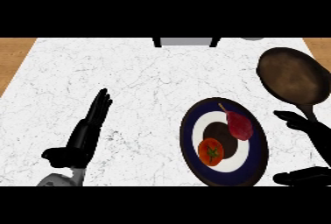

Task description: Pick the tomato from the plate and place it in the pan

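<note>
A red tomato (211, 152) lies on the lower part of a dark blue and white plate (253, 164), just below the plate's dark centre. A dark red pear-like fruit (239, 124) lies above it on the same plate. The brown pan (294, 76) sits at the upper right, its handle pointing down toward my right hand (317, 135). That hand is open at the right edge, beside the plate, with fingers and thumb spread and nothing between them. My left hand (87, 129) rests open at the left, fingers straight and pointing up.
The white marble counter (129, 74) ends in wood at the far left (14, 57) and upper right. A grey object with black sides (186, 42) stands at the counter's back edge.
</note>
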{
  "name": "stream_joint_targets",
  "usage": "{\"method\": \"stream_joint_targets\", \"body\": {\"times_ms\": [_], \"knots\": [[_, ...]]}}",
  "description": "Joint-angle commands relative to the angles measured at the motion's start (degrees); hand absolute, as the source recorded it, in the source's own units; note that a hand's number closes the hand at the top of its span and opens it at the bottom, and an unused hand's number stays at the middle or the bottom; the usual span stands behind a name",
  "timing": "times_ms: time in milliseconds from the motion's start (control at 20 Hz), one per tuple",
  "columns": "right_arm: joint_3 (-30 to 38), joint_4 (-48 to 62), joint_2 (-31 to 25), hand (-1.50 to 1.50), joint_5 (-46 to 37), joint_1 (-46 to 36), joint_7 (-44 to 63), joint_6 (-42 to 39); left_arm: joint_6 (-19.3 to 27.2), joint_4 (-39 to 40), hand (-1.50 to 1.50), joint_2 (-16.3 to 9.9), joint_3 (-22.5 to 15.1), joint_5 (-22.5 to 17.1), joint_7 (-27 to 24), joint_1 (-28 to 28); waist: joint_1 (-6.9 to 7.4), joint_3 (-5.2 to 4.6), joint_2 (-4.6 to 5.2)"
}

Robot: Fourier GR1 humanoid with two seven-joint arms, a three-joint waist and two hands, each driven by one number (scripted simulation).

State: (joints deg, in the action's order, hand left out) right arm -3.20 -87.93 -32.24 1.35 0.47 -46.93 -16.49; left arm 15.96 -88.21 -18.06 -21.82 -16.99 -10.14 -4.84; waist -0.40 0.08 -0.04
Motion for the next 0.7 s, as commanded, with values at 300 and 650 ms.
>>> {"method": "stream_joint_targets", "body": {"times_ms": [300,650], "knots": [[-5.83,-12.59,-3.9,-1.5,-14.61,-2.24,15.77,1.33,0.64,0.65,0.0,3.28,-1.01,3.42,-0.94,0.54,0.45,-0.15,-0.04],[-15.97,-16.16,-4.99,-1.5,-32.72,-6.19,29.26,1.5,-1.13,-0.92,0.0,1.68,-0.05,3.27,-0.89,1.56,1.02,-0.17,-0.04]]}}
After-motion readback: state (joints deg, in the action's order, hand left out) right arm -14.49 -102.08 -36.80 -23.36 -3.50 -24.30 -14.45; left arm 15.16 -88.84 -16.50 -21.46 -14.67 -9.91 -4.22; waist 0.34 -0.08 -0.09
